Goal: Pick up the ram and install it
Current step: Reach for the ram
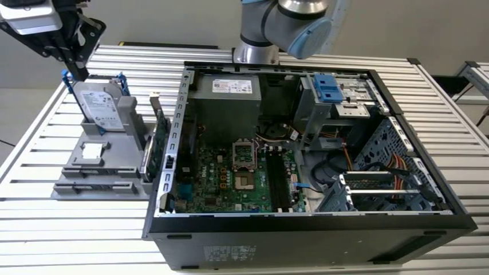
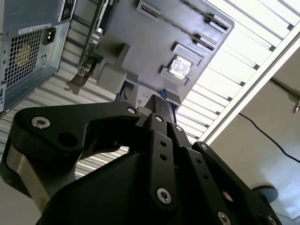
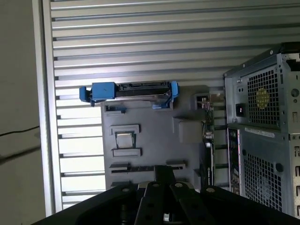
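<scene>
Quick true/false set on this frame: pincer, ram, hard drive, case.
1. The black pincer hangs over the grey holder tray. True.
2. The long, dark green ram stick is in the pincer. False: it rests on the tray.
3. The silver hard drive in its blue frame sits inside the black computer case. False: it stands on the tray, outside the case.
4. The case is open, with its green motherboard showing. True.

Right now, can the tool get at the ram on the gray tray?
Probably yes. The ram lies exposed on the gray tray, nothing over it; the tool hangs above the hard drive at the tray's opposite end.
</scene>
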